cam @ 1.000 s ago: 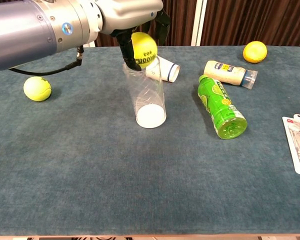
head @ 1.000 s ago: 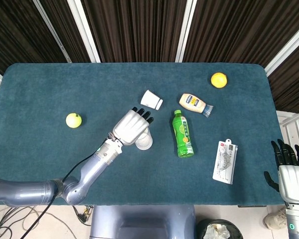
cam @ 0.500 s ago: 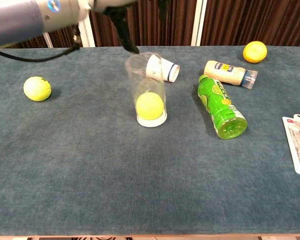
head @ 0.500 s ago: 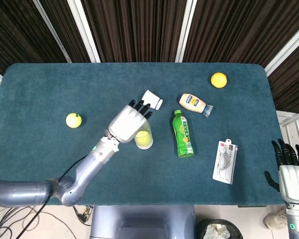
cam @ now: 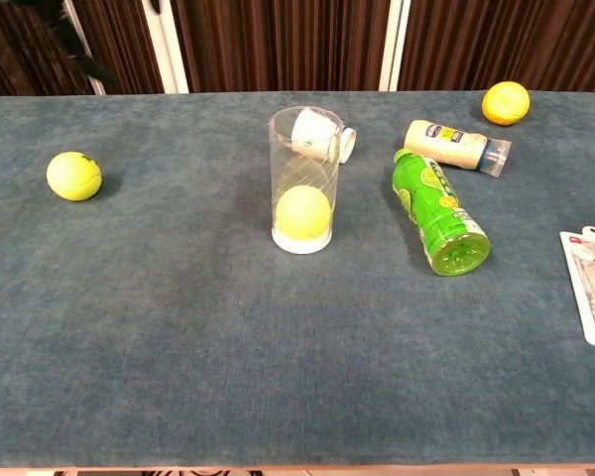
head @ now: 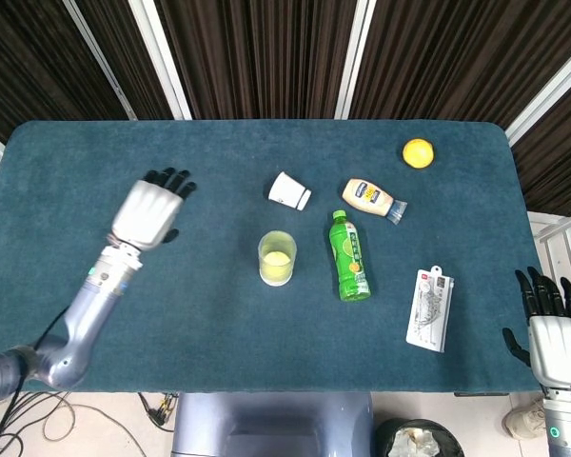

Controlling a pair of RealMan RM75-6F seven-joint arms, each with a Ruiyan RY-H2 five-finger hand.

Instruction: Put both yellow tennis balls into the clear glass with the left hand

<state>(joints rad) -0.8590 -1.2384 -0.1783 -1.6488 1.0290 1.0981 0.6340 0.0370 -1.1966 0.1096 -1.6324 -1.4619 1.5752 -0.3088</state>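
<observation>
The clear glass (head: 277, 258) (cam: 304, 178) stands upright near the table's middle, with one yellow tennis ball (cam: 302, 212) resting at its bottom. The second tennis ball (cam: 73, 176) lies on the cloth at the far left in the chest view. In the head view my left hand (head: 150, 210) hovers over that spot and hides the ball; its fingers are spread and it holds nothing. My right hand (head: 556, 333) hangs off the table's front right corner, fingers extended and empty.
A white paper cup (head: 289, 190) lies on its side just behind the glass. To the right are a green bottle (head: 350, 255), a mayonnaise bottle (head: 371, 199), an orange (head: 418, 152) and a flat white packet (head: 430, 309).
My left hand let the ball drop into the glass, then rose and swung left to above the second ball. The right hand has not moved.
</observation>
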